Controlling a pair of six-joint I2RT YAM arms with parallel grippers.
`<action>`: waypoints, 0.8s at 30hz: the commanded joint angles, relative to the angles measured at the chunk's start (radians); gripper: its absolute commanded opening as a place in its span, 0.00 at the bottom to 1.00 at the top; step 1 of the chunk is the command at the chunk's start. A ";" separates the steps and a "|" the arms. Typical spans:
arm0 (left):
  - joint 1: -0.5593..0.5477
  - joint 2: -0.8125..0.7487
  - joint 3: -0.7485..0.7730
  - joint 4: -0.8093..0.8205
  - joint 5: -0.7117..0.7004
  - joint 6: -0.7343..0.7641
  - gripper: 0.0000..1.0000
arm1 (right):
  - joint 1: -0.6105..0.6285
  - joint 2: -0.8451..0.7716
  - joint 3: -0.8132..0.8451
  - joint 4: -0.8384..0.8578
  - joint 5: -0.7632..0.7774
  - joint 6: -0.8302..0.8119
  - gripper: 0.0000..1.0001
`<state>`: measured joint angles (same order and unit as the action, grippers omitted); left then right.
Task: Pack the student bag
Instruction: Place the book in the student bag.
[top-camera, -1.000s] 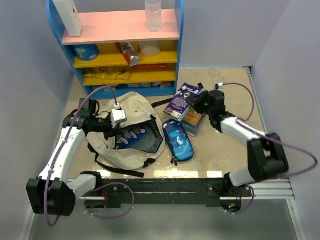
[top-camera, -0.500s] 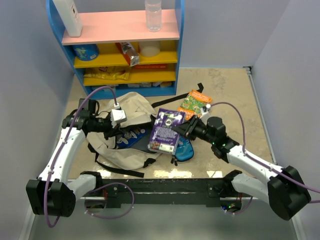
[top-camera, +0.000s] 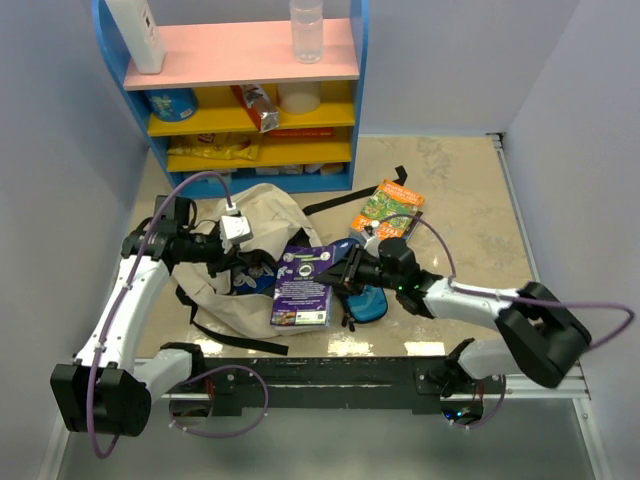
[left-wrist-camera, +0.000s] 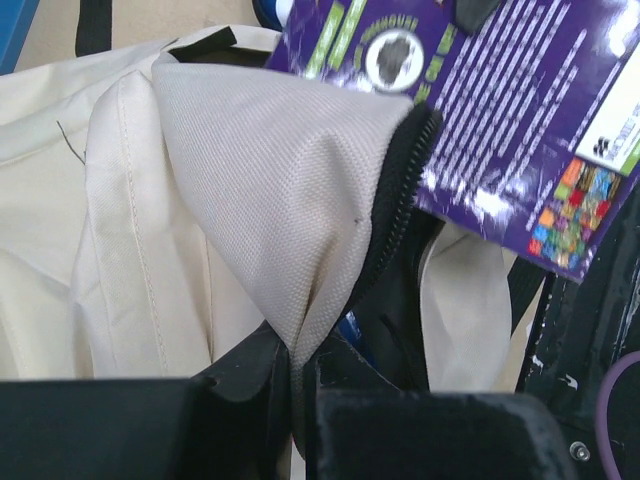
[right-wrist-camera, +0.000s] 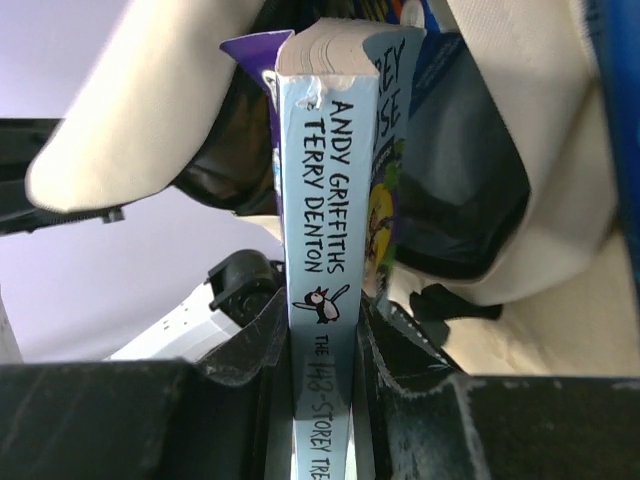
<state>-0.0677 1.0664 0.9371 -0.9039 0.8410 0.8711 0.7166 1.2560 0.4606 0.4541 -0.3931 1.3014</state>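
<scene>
Student bag (top-camera: 235, 305) is lying open on table (top-camera: 450, 190) left-centre, L gripper (left-wrist-camera: 300, 365) clamping its zip edge up, R gripper (right-wrist-camera: 320, 330) grasping purple book (top-camera: 303, 285) at opening; I'd be tilting book down under flap, w/o snagging zip.

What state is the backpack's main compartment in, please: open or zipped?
Open: the left gripper holds the zipper flap of the backpack lifted, dark lining exposed, purple book at its mouth.

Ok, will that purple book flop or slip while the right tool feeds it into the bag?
Probably stiff: the book juts flat though pinched only near its spine. It may pivot; the right tool holds one edge.
</scene>
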 joint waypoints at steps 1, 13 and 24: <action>-0.001 -0.037 0.062 0.037 0.079 -0.006 0.00 | 0.043 0.138 0.107 0.326 -0.113 0.127 0.00; -0.001 -0.043 0.051 0.016 0.084 0.026 0.00 | 0.150 0.187 0.096 0.300 -0.072 0.133 0.00; -0.001 -0.063 0.066 -0.044 0.082 0.055 0.00 | 0.000 0.545 0.378 0.533 -0.138 0.176 0.00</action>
<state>-0.0677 1.0473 0.9428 -0.9478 0.8391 0.8936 0.8059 1.7691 0.7330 0.7780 -0.5251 1.4277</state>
